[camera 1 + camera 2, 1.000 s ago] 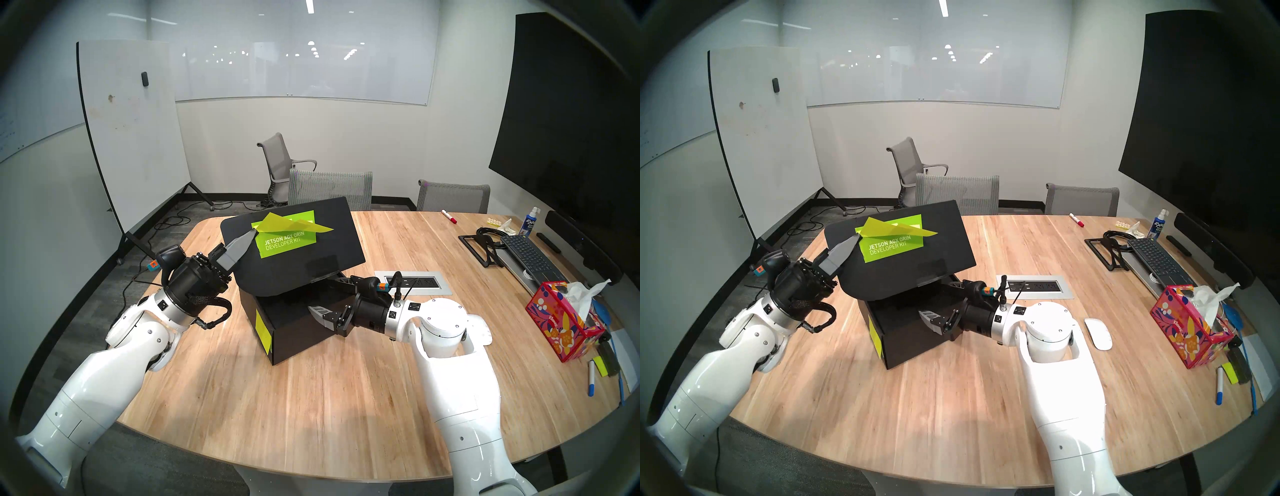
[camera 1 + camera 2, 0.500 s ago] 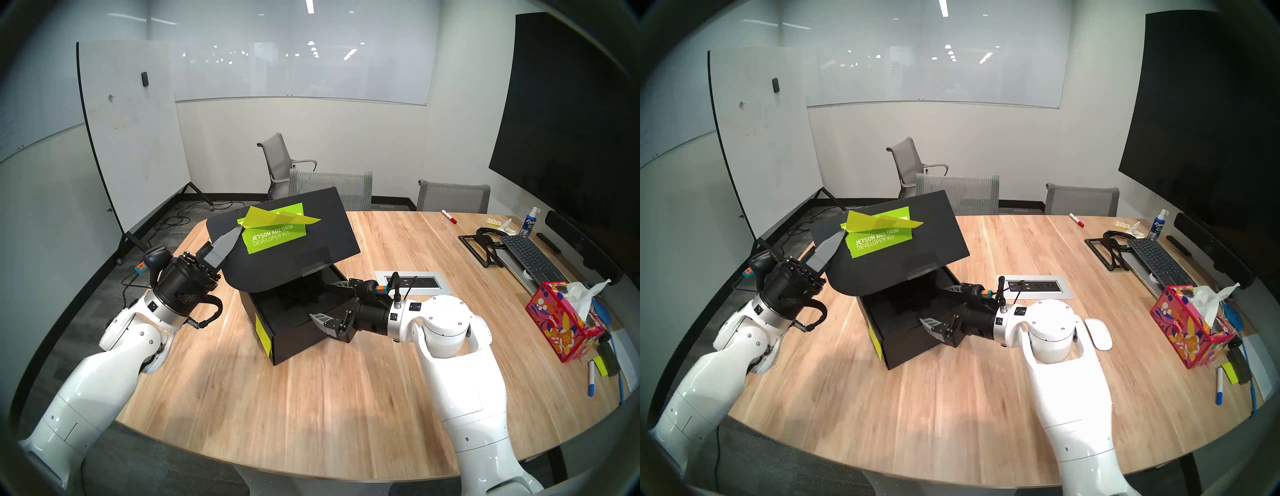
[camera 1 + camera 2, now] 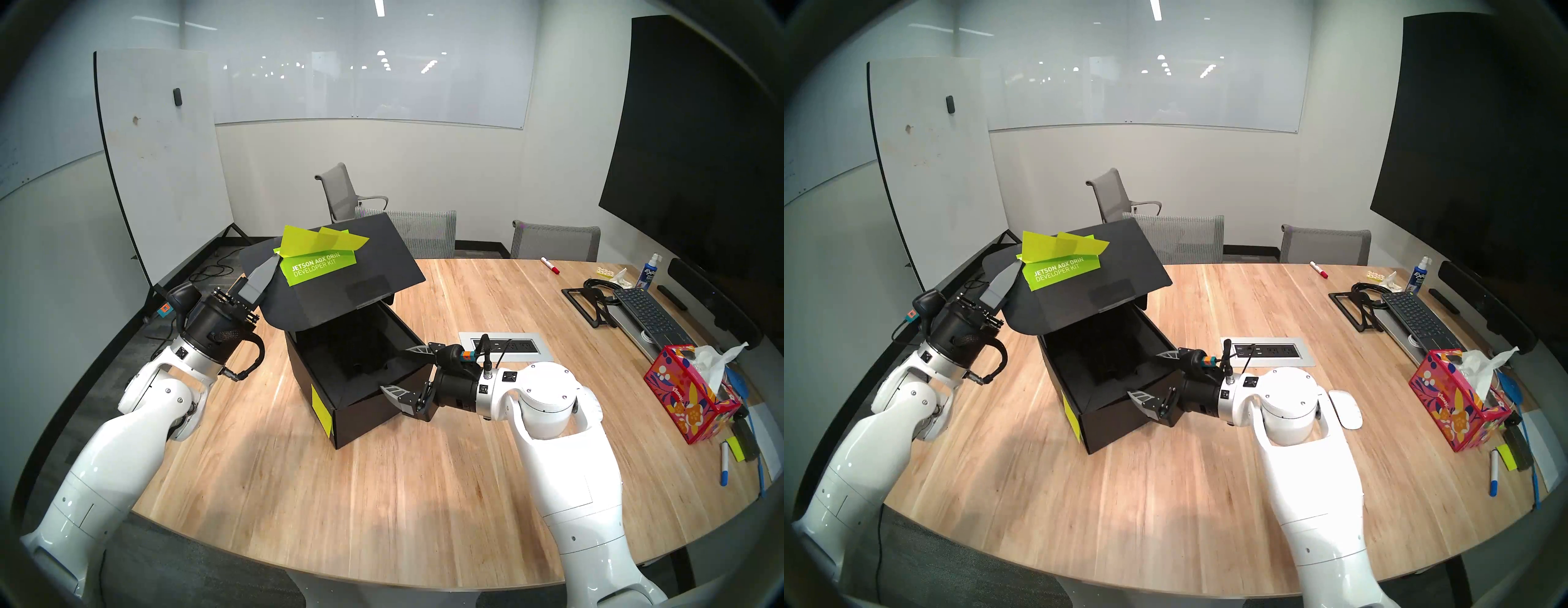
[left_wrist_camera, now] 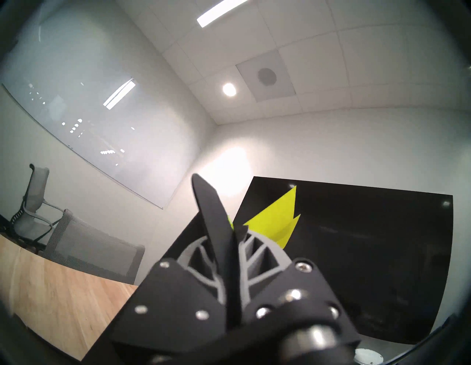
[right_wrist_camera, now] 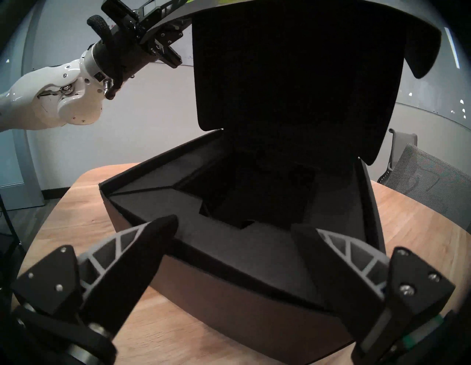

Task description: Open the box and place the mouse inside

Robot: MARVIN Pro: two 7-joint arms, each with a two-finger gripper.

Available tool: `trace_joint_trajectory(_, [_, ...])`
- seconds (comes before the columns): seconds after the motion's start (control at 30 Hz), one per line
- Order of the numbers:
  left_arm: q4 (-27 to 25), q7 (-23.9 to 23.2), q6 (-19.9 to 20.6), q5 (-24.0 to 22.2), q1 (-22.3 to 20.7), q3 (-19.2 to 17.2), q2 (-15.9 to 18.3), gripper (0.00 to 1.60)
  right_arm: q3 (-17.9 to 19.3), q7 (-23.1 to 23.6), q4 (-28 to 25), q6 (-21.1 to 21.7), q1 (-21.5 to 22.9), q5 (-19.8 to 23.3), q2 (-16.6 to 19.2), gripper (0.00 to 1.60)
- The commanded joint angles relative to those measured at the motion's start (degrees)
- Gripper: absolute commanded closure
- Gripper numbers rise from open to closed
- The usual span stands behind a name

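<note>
Label [image 3: 319, 268] reads "JETSON AGX ORIN DEVELOPER KIT"; left gripper [image 3: 275, 260] pinches lid [image 3: 373, 271], right gripper [image 3: 399, 368] spread, empty.

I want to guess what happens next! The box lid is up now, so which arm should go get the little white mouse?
The right. Its gripper has open, empty jaws, and the mouse lies on the table beside that arm. The left gripper is shut on the lid, holding the box open.

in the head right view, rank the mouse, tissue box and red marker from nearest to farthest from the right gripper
Measured from the right gripper, open at the black box's right edge:
1. mouse, on the table just beyond the right arm's wrist.
2. tissue box, further right, near the table's edge.
3. red marker, at the table's far side.
</note>
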Motion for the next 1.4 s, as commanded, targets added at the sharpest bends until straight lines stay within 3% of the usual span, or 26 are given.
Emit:
trace_joint_trajectory(0.0, [1.8, 4.3, 0.0, 0.2, -4.8, -0.2, -0.7, 1.6, 0.0, 0.4, 1.5, -0.2, -1.0, -0.7, 1.3, 0.0])
trace_joint_trajectory(0.37, [6.8, 10.5, 0.8, 0.4, -9.1, 0.8, -1.8, 1.6, -0.1, 0.8, 0.8, -0.3, -2.2, -0.7, 1.9, 0.02])
trace_joint_trajectory(1.37, [16.6, 22.5, 1.0, 4.6, -14.5, 5.2, -3.8, 1.6, 0.3, 1.0, 1.4, -1.0, -3.1, -0.7, 2.2, 0.04])
